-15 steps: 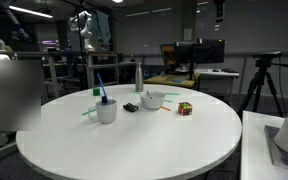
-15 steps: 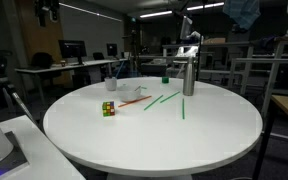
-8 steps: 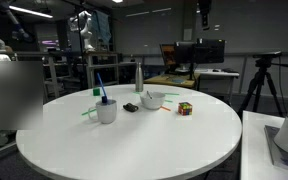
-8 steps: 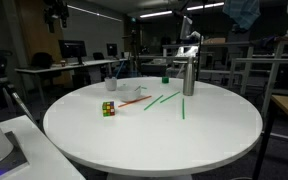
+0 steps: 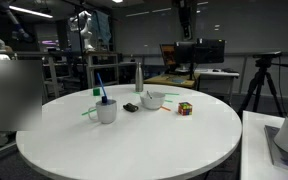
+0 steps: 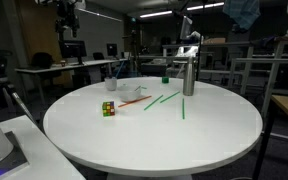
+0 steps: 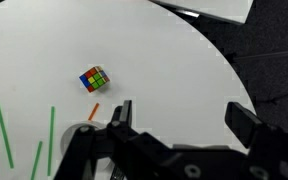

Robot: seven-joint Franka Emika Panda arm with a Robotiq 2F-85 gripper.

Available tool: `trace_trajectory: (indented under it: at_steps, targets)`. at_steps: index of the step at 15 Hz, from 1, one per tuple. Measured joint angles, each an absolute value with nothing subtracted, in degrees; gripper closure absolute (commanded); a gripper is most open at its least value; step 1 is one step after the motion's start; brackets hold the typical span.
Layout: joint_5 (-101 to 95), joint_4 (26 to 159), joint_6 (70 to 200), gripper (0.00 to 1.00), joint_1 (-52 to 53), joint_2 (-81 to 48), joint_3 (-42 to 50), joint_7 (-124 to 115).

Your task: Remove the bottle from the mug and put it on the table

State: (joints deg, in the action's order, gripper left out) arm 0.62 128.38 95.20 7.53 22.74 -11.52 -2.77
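The white mug [image 5: 106,112] stands on the round white table [image 5: 134,140], left of centre, with the dark blue bottle [image 5: 105,99] upright inside it beside a thin blue stick. In an exterior view the mug [image 6: 112,84] is small and far off, and the bottle cannot be made out there. My gripper [image 5: 186,14] hangs high above the table, far from the mug, and also shows at the top of an exterior view [image 6: 67,12]. In the wrist view the gripper [image 7: 184,118] is open and empty over the tabletop [image 7: 174,60]. Mug and bottle are out of the wrist view.
A tall grey metal bottle [image 5: 138,77] stands behind the mug. A white bowl [image 5: 153,100], a small black object [image 5: 130,106] and a colour cube [image 5: 185,108] lie to the mug's right. Green sticks [image 7: 4,130] and the cube [image 7: 94,79] show in the wrist view.
My gripper has travelled sideways high above the table, toward the mug's side of the scene. Nothing on the table has moved.
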Motion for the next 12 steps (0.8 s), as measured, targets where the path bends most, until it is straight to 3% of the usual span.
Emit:
trace_trajectory:
  at_steps: [12]
  targets:
    - [-4.5, 107.5, 97.6, 0.00, 10.2, -4.1, -13.3, -5.9]
